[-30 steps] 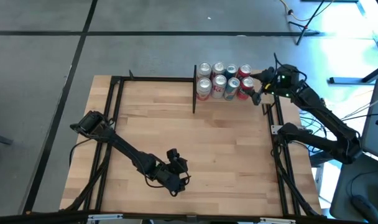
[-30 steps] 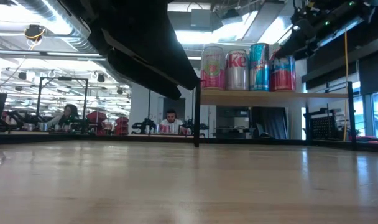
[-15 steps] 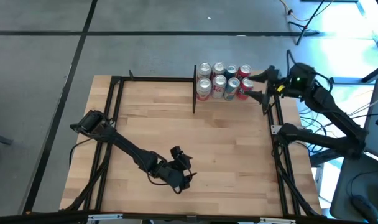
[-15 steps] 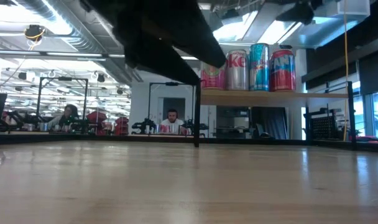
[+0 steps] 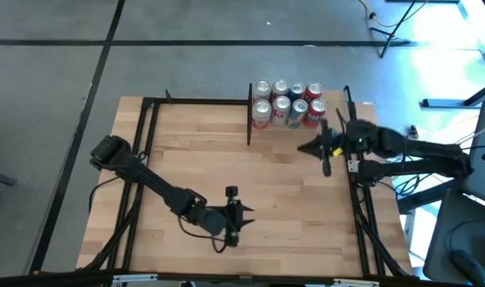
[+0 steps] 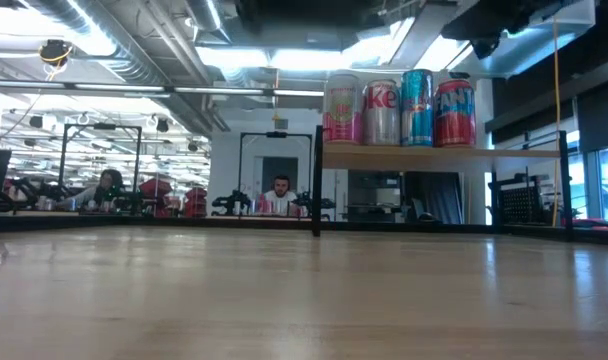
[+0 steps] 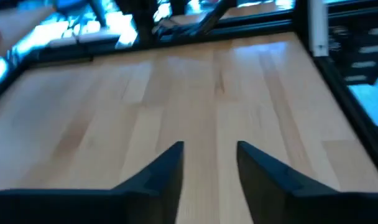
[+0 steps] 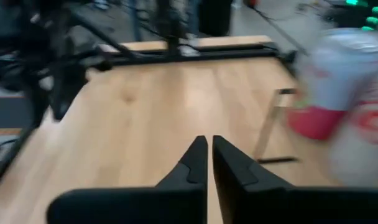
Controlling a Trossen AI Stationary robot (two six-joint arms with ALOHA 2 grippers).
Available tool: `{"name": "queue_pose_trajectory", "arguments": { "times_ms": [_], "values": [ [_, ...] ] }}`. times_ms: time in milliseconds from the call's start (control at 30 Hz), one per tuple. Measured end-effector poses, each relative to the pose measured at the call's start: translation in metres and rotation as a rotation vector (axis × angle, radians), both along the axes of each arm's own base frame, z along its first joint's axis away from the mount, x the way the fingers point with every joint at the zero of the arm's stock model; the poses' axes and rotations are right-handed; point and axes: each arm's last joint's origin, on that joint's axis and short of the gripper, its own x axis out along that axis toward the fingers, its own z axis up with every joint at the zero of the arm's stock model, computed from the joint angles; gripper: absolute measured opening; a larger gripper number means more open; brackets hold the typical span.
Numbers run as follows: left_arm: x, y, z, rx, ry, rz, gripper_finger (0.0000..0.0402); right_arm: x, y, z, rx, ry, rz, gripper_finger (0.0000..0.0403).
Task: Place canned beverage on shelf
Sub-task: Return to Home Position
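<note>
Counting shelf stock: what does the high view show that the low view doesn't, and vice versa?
High view only: a second row of cans behind the front cans, the left gripper over the table's near side, the right gripper before the shelf. Low view only: readable letters on the front cans and two people beyond the table. Both: the shelf and its four front cans.

on the shelf [image 6: 439, 152] in the low view, the silver can [image 6: 380, 110], second from the shelf's left post, bears red letters "ke"; the red can [image 6: 454, 110] at the can row's right end bears pale letters that look like "an", the rest unclear; print on the pink can [image 6: 342, 110] and the blue can [image 6: 416, 105] is too small to read
</note>
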Motion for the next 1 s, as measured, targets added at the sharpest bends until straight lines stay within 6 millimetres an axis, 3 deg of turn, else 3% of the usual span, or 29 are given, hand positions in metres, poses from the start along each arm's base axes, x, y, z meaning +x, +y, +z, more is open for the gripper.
{"name": "queue_pose_trajectory", "arguments": {
  "times_ms": [100,200,333,533,800,1000],
  "values": [
    [-0.009,0.000,0.013,0.043,-0.022,-0.060,0.0108,0.004,0.011,-0.021,0.021,-0.044,0.065,0.0023],
    [-0.020,0.011,0.018,0.055,-0.032,-0.057,0.0083,0.005,0.019,-0.037,0.025,-0.091,0.087,0.0033],
    [-0.044,0.037,0.005,0.027,-0.036,-0.014,0.0063,0.007,0.027,-0.057,0.000,-0.110,0.071,0.0023],
    [-0.085,0.079,-0.012,-0.114,-0.176,-0.101,0.0049,0.008,0.031,-0.078,-0.042,-0.184,0.062,0.0004],
    [-0.143,0.121,-0.044,-0.166,-0.291,-0.024,0.0048,0.008,0.031,-0.082,-0.075,-0.194,0.068,0.0001],
    [-0.171,0.141,-0.048,-0.183,-0.346,-0.007,0.0048,0.005,0.030,-0.080,-0.081,-0.211,0.071,0.0001]
  ]
}}
